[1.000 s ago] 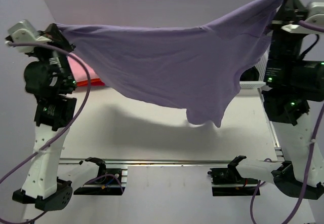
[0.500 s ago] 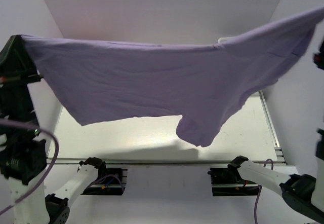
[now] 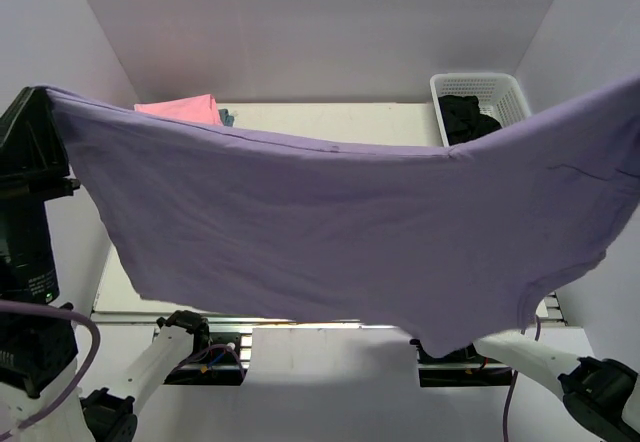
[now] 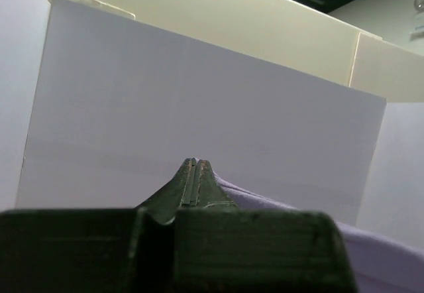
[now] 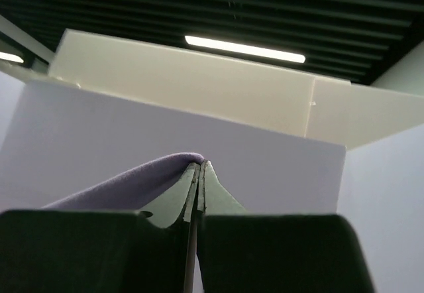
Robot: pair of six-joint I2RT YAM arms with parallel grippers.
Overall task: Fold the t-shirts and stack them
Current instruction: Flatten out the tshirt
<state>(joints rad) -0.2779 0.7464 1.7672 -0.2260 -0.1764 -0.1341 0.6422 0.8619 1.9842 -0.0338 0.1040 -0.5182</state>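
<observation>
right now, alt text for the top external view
A lavender t-shirt hangs stretched across the frame, one corner held by the left hand, the other end out of view. Behind it, the table holds a folded pink shirt and a white basket of dark cloth.

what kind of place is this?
Likely an indoor lab workcell: white panel walls box in the table, a strip light on a dark slatted ceiling, a lavender t-shirt held aloft.

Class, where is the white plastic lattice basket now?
Top view: the white plastic lattice basket sits in the far right corner of the table, behind the stretched lavender cloth t-shirt.
</observation>
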